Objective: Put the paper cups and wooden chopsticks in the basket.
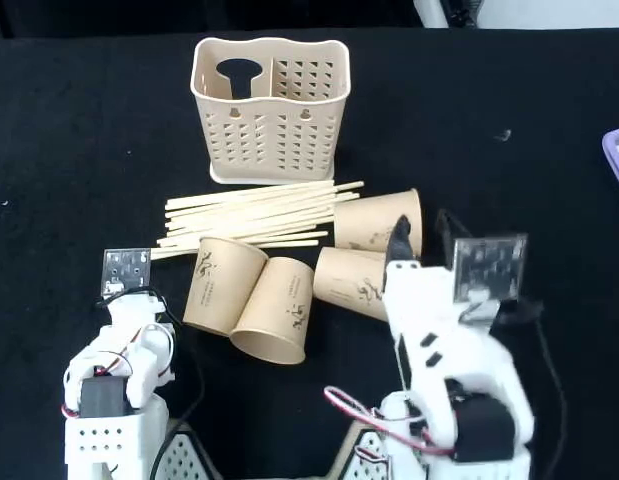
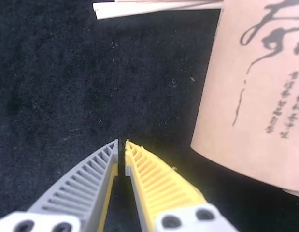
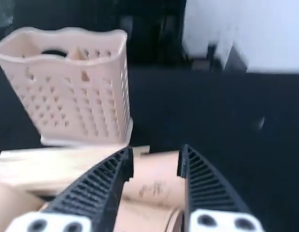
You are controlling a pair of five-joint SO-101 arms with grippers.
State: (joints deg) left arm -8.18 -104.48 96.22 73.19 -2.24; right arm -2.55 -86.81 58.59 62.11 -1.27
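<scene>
The right tool hung open above the far-right paper cup; the basket stood at the far side.
Its jaws were spread, gripping nothing; I judged it should drop squarely astride the cup wall and close gently, since paper crushes. The left tool was clenched empty beside the near-left cup. The chopsticks lay between cups and basket; bare counter on the right gave swinging room.

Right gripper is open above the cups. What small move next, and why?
Probably lower the right gripper onto the cup lying on its side between its open jaws: it looks lined up but not yet down around it, and the basket stands just beyond.
</scene>
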